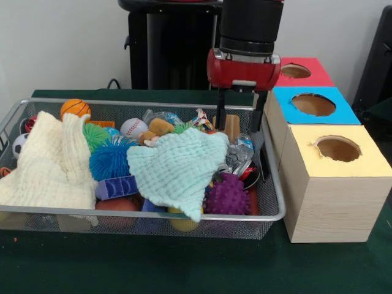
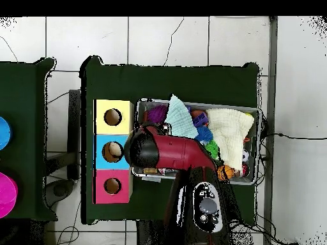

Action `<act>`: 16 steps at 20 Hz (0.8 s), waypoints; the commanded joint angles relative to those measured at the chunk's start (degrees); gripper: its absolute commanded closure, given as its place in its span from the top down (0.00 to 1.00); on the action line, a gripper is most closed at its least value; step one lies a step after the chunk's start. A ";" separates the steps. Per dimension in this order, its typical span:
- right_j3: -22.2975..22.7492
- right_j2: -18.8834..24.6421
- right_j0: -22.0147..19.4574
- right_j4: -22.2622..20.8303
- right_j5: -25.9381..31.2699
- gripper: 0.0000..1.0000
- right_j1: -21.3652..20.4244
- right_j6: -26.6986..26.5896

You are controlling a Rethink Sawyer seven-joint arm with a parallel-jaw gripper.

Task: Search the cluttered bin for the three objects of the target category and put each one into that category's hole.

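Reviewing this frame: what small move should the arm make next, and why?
Probably a short descent at the bin's far corner beside the boxes. The gripper hangs open and empty there, fingers spread above crumpled clear plastic, likely a bottle, lying uncovered beside the mint cloth. The blue-topped hole is right alongside.

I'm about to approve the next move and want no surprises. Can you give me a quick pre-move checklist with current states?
1. Claw fingers apart, down at the wire basket's far right corner: ok.
2. Claw empty: ok; the fingers are in view and hold nothing.
3. Clear bottle exposed for a grasp: ok, lying uncovered beside the mint cloth.
4. Blue-topped hole unobstructed: ok.
5. All three bottles located: not ok.
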 commanded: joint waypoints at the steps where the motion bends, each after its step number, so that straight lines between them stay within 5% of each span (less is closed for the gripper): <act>1: -1.04 0.02 0.60 -0.85 -2.70 1.00 5.17 9.50; 16: 1.71 -5.99 4.37 2.98 -4.54 1.00 9.18 15.28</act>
